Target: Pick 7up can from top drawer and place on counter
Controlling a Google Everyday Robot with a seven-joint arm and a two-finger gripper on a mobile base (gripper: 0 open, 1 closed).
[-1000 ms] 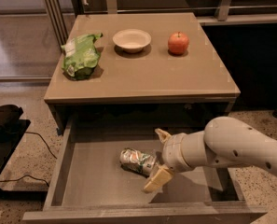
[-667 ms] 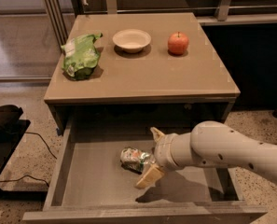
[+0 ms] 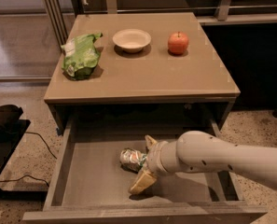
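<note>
7up can (image 3: 132, 158): lies on its side, dented, on the flat bottom of the top drawer (image 3: 93, 174), about midway between the drawer's left and right walls and nearer the cabinet than its front edge. The drawer is pulled fully out beneath the front edge of the counter (image 3: 152, 76). Gripper (image 3: 146, 162): down inside the drawer, just right of the can, fingers spread wide. One finger (image 3: 150, 141) points toward the cabinet behind the can, and the other sits lower, toward the drawer's front edge, its tip on or just above the drawer bottom. The can sits between them. Contact with either finger: cannot tell. The white arm (image 3: 222, 155) enters over the drawer's front right corner. On the counter, along the back edge: green chip bag (image 3: 81, 55) near the left edge, empty white bowl (image 3: 131, 39) at centre, red-orange apple (image 3: 178, 43) toward the right. All three stand well apart.
</note>
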